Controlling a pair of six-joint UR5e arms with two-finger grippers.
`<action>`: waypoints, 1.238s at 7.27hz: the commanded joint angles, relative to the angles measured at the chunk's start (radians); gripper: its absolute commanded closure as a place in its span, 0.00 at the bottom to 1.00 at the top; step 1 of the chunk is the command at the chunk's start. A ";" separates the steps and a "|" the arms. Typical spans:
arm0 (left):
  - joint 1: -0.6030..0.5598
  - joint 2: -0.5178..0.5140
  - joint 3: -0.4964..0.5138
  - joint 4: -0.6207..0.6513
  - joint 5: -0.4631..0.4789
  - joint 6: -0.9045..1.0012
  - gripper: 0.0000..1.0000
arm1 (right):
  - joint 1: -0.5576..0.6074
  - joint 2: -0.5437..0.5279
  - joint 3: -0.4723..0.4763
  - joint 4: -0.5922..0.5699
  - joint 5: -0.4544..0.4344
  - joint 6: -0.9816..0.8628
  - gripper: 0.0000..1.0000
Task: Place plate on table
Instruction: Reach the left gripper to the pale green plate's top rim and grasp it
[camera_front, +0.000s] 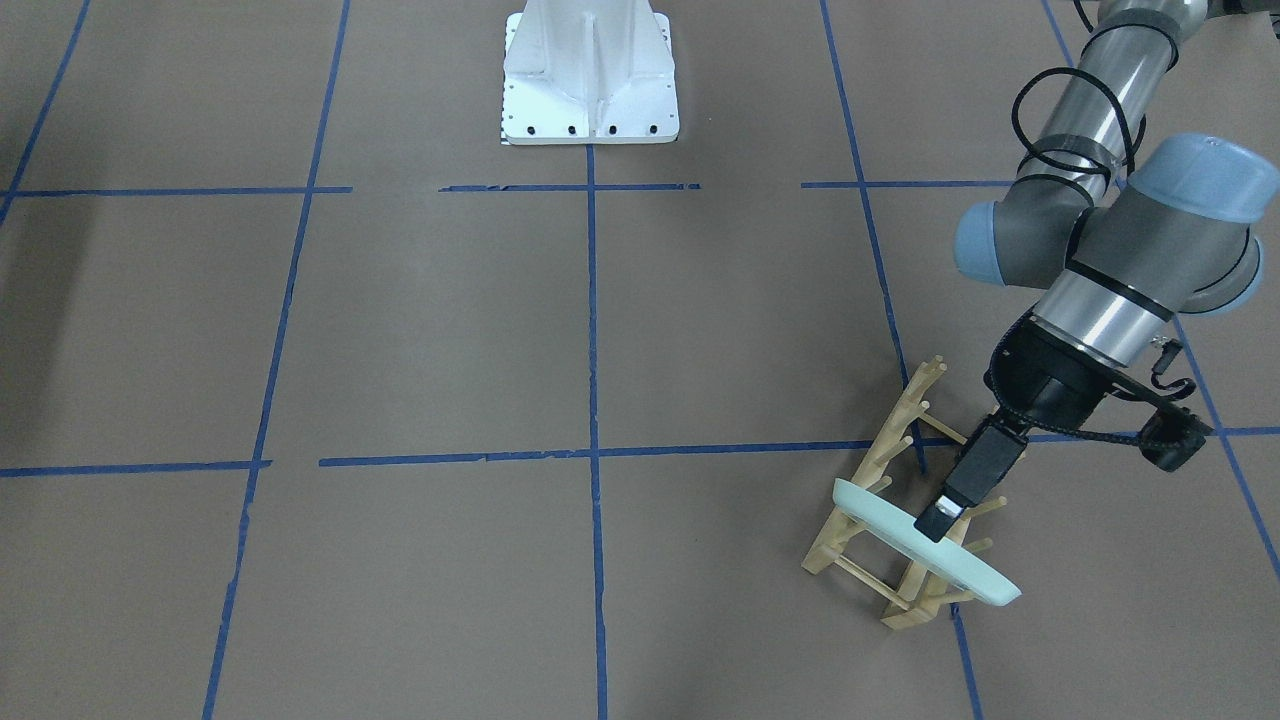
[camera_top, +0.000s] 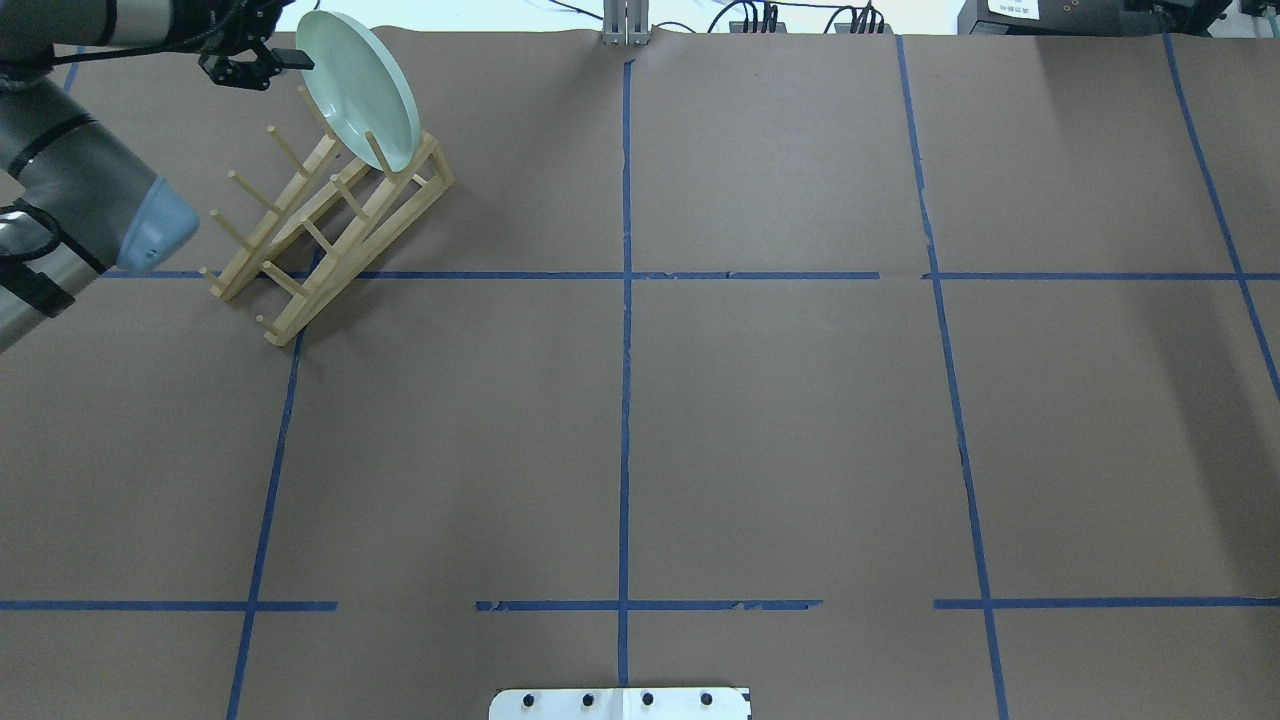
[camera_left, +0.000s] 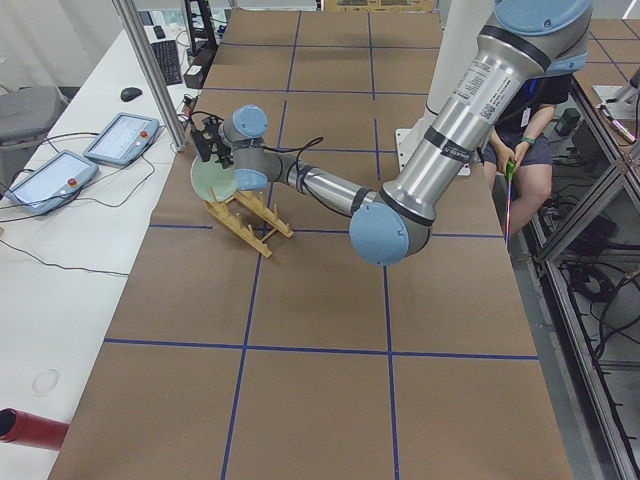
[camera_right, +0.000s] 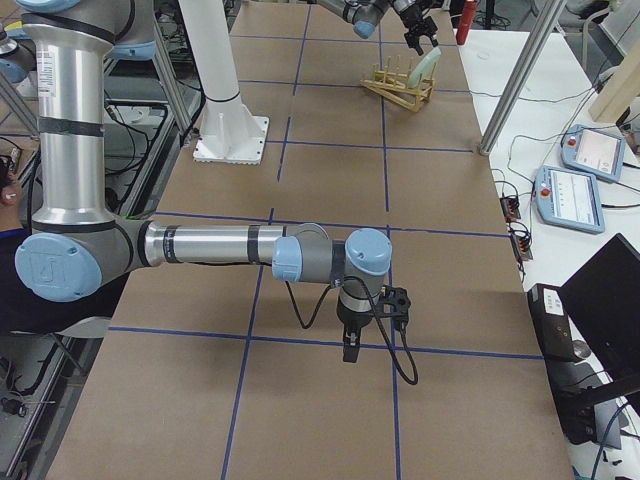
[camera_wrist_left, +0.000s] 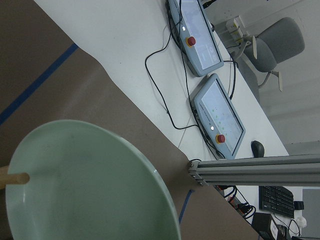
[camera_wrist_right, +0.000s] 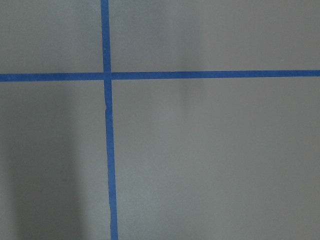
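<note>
The pale mint-green plate stands on edge, tilted, in the end slot of the light wooden peg rack at the far left of the table. My left gripper is at the plate's upper rim, open. In the front-facing view one black finger lies on the plate above the rack. The lower left of the left wrist view is filled by the plate, with one peg against it. My right gripper hangs low over the table far from the rack; I cannot tell whether it is open.
The white robot base stands at the table's middle edge. An aluminium post and two operator pendants with cables are just past the table edge behind the rack. A seated person is beside the robot.
</note>
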 joint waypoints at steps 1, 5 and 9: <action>0.007 -0.009 0.017 -0.002 0.006 -0.003 0.30 | -0.001 0.000 0.000 0.000 0.000 0.001 0.00; 0.006 -0.011 0.021 -0.003 0.006 -0.003 0.94 | -0.001 0.000 0.000 -0.001 0.000 0.000 0.00; -0.039 0.003 0.008 -0.124 -0.003 -0.013 1.00 | 0.000 0.000 0.000 0.000 0.000 0.001 0.00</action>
